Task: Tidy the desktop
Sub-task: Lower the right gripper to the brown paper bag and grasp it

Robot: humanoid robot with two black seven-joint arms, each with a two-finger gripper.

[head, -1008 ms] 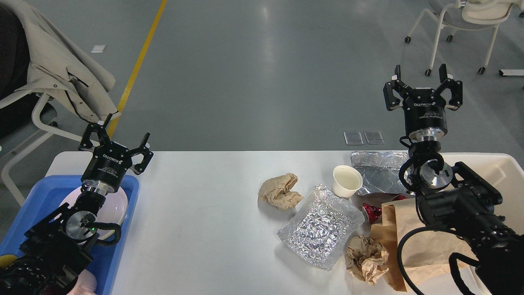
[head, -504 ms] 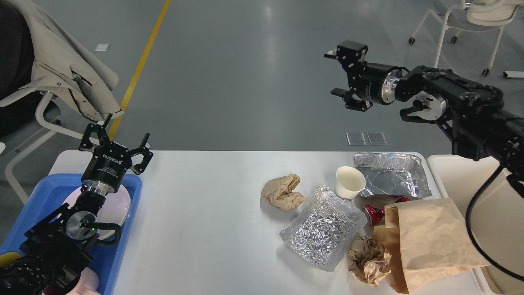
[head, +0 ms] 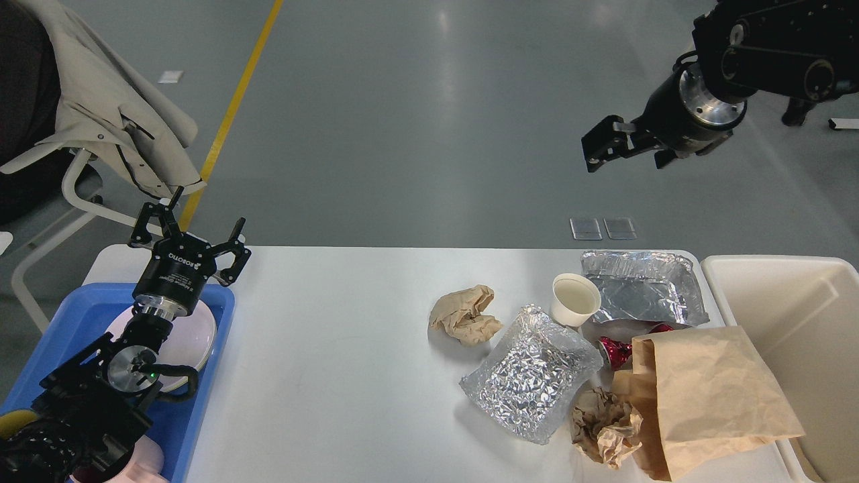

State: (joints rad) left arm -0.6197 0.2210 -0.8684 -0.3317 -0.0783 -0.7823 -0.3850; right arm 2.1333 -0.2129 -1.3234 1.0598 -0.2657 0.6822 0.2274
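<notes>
R gripper (head: pixel 607 144) has swung a long way in the last sec: from upright over the R end of the desktop (head: pixel 335 376), jaws spread, to high up and far back, well beyond the surface's far edge, now pointing L and down. It's seen dark and side-on, so can't tell if its jaws are open or closed; nothing visibly held. With the R arm out of the way, the cream bin (head: pixel 792 315) just off the desktop's R end is fully exposed, as is the whole litter cluster. L gripper (head: pixel 190 249) hasn't budged: jaws spread wide and empty, hovering over the far edge of the blue tray (head: pixel 74 315) at the desktop's L end, with a white plate (head: pixel 201 332) in the tray under the wrist. The desktop itself, the white surface, fills the mid-frame between tray and bin; its L and centre are bare. All clutter sits toward the R end: foil tray (head: pixel 637 285) nearest the far R corner, paper cup (head: pixel 575 298) touching its L side, crumpled brown paper (head: pixel 464 314) L of the cup, foil packet (head: pixel 533 376) nearer me, a red wrapper (head: pixel 614 349) part-hidden, a second paper wad (head: pixel 604 424) and brown paper bag (head: pixel 704 396) at the near R. Judgement: tidying barely begun on this side; the swing looks like a reposition before a reach, prob toward the cup or foil, w/ the bin as likely drop spot.
</notes>
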